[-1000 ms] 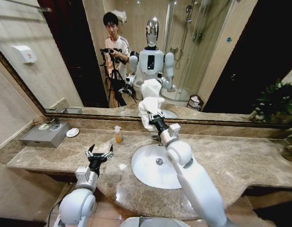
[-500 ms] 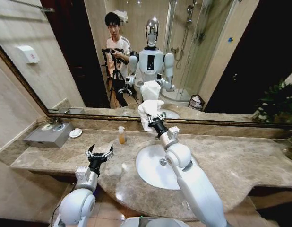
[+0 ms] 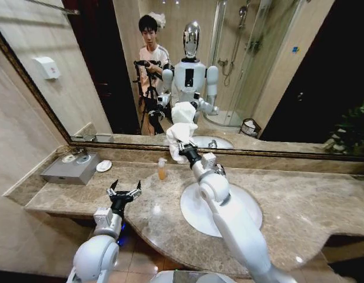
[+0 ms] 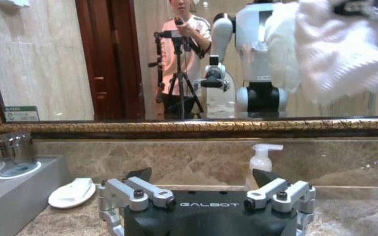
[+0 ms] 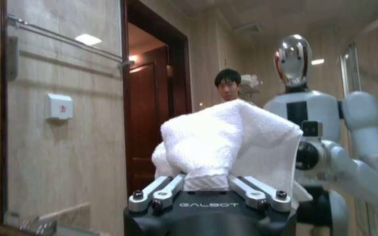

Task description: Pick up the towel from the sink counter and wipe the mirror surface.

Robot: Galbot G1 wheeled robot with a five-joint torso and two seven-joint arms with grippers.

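The right pincer point(image 3: 183, 147) is clamped on the small white terry towel point(image 3: 177, 133), a lumpy bundle that stands ahead of its fingertips against the large bronze-framed mirror surface point(image 3: 276, 71); in the right wrist view the towel point(image 5: 223, 140) bulges above the closed jaws. The main risk, as I judge it, is the cloth slipping from the grip if it drags hard across the glass, or the metal fingers scraping the pane if the bundle folds aside. Below the pincer lie the chrome faucet point(image 3: 212, 143) and the oval white basin point(image 3: 220, 207) of the beige marbled sink counter point(image 3: 300, 194); a small amber soap bottle point(image 3: 162, 169) stands just beside and beneath it, easily toppled by a low sweep. Above and to either side of the pincer the glass is open. The left pincer point(image 3: 123, 192) hovers spread wide over the counter's front edge, well apart.
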